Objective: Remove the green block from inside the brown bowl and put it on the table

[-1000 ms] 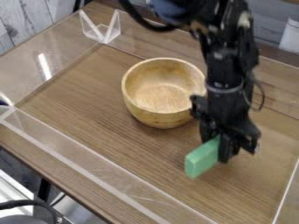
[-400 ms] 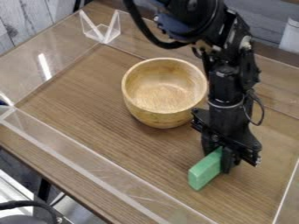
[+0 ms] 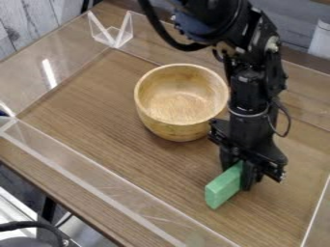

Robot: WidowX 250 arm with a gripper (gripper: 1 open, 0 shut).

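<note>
1. Nearest, at the lower right of the table (image 3: 129,181), the green block (image 3: 223,188) lies outside the bowl. It slants, one end toward the viewer, the other running under the gripper's fingertips. It looks to be on or very close to the wood; the exact contact is hard to tell.
2. Just behind it, the black gripper (image 3: 242,166) points down, its tips closed around the block's far end. Holding one end leaves the rest sticking out, probably so the bar can be laid down without the fingers in the way.
3. Farther back and to the viewer's left, the brown bowl (image 3: 152,108) sits upright with nothing inside. The block is placed well aside from it, likely so that letting go cannot knock the rim.
4. The task seems nearly done: what remains, by my judgement, is to open the fingers and lift straight up without dragging the bar.
</note>
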